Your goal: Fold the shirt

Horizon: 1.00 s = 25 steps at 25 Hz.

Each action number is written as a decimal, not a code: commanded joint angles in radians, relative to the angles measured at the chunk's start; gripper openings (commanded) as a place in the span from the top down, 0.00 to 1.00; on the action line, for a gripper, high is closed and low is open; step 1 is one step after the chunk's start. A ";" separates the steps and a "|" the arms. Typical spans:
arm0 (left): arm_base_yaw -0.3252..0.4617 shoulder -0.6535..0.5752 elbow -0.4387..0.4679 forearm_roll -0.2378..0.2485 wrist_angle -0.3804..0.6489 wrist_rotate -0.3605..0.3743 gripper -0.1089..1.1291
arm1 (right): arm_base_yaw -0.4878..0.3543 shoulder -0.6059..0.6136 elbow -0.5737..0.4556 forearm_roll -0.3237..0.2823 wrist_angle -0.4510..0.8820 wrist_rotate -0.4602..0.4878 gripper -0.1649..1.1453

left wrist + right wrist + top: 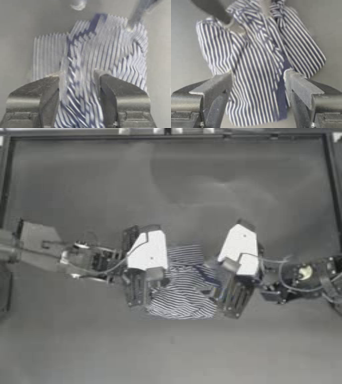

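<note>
The striped shirt (184, 295) lies bunched in a narrow heap at the middle of the table, its stripes twisted and wrinkled. My left gripper (148, 290) is at the heap's left side; in the left wrist view a twisted roll of the shirt (110, 45) fills the gap of the gripper (80, 77), which is open around it. At the heap's right side, my right gripper (227, 297) is open. In the right wrist view the shirt (254, 50) runs flat between the wide-apart jaws of the gripper (258, 75).
Bare dark table (174, 183) stretches behind the heap, and more of it (174, 353) in front. A raised frame (167, 135) bounds the far edge. The left arm's body (40, 245) reaches in at the left, the right arm's (307, 275) at the right.
</note>
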 commanded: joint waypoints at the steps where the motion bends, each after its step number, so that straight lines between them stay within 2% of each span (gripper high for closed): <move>1: 0.008 -0.078 0.023 -0.002 -0.081 -0.006 0.28 | -0.009 -0.020 0.009 -0.126 -0.041 0.137 0.17; 6: 0.048 -0.052 0.083 -0.002 -0.170 -0.005 0.28 | -0.008 -0.002 0.037 -0.250 -0.086 0.304 0.17; 11: 0.084 0.002 0.114 -0.009 -0.262 -0.005 0.34 | -0.008 0.058 0.031 -0.328 -0.097 0.393 0.17; 21: 0.092 0.098 0.120 -0.012 -0.288 -0.006 0.36 | -0.008 0.083 0.041 -0.328 -0.103 0.411 0.17; 25: 0.089 0.118 0.120 -0.032 -0.288 -0.005 0.36 | -0.009 0.086 0.043 -0.318 -0.104 0.410 0.17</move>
